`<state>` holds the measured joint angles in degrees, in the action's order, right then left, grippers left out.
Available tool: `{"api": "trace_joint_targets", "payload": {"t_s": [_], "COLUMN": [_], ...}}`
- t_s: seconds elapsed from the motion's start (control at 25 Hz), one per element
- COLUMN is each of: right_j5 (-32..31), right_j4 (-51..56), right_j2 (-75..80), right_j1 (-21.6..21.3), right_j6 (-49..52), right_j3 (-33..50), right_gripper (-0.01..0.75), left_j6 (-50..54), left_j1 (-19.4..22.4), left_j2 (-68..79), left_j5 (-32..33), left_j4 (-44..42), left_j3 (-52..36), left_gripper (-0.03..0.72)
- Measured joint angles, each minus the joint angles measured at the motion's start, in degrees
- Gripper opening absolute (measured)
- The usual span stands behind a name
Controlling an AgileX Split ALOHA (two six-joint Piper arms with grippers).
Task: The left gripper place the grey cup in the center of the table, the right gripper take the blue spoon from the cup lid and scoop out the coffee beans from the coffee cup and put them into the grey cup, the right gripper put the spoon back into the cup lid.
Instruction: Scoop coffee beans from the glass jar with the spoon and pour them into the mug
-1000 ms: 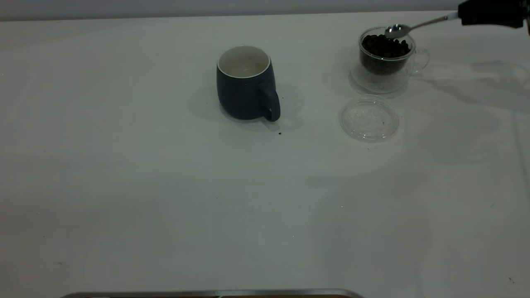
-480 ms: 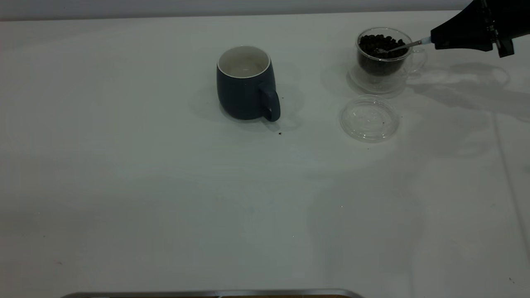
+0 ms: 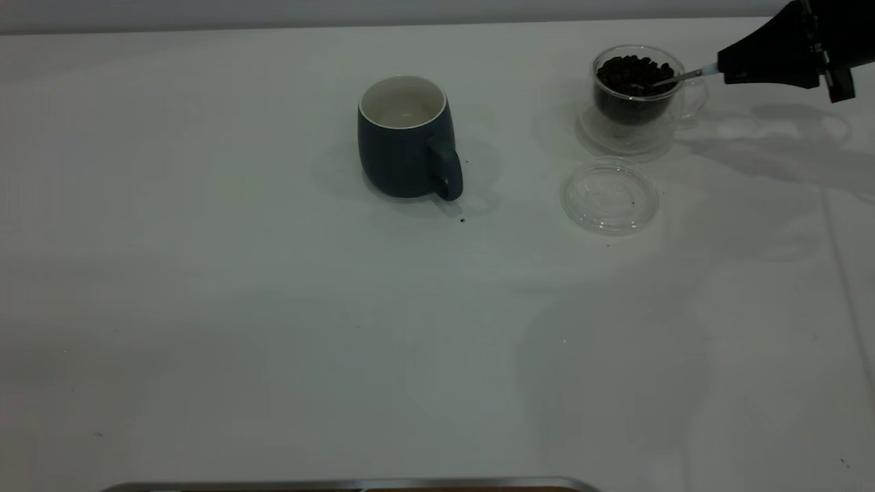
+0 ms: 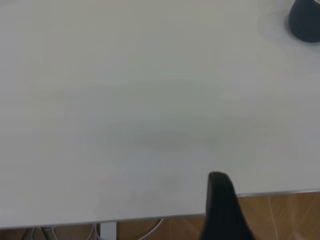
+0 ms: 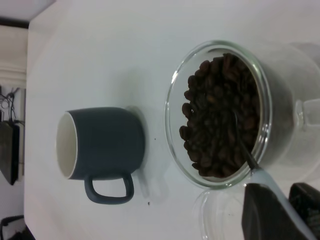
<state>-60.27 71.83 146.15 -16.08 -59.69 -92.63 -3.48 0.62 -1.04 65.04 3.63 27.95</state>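
Blue spoon (image 3: 673, 78): a second ago its bowl hovered over the coffee cup (image 3: 638, 96); now it is sunk in the coffee beans (image 5: 220, 117), right gripper (image 3: 723, 68) clamped on its handle beside the cup. Scoop under way; grey cup (image 3: 405, 137), well apart, is empty

My bench (image 3: 273, 342) is a plain white top with a few tiny dark specks. Soft, even light lays faint grey shadows across its right side. Past its far edge runs a pale grey wall (image 3: 342, 10). Below the edge nearest my left wrist lies a wood-toned floor (image 4: 285, 215) with some thin cables (image 4: 150, 227).
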Motion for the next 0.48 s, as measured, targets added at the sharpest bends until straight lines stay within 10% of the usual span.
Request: {"api": "trace_joint_targets", "payload": {"t_s": [0.48], "right_j5": [-3.14], "right_j4": [0.53], "right_j2": [0.07], "right_j1": [-1.92], "right_j6": [0.61], "right_j3": [0.00], "right_gripper": [0.099], "left_j6": [0.00], "left_j1": [0.00], "left_j2": [0.00], "left_j5": [0.00], "left_j4": [0.00], "left_j3": [0.00], "left_gripper": [0.544]}}
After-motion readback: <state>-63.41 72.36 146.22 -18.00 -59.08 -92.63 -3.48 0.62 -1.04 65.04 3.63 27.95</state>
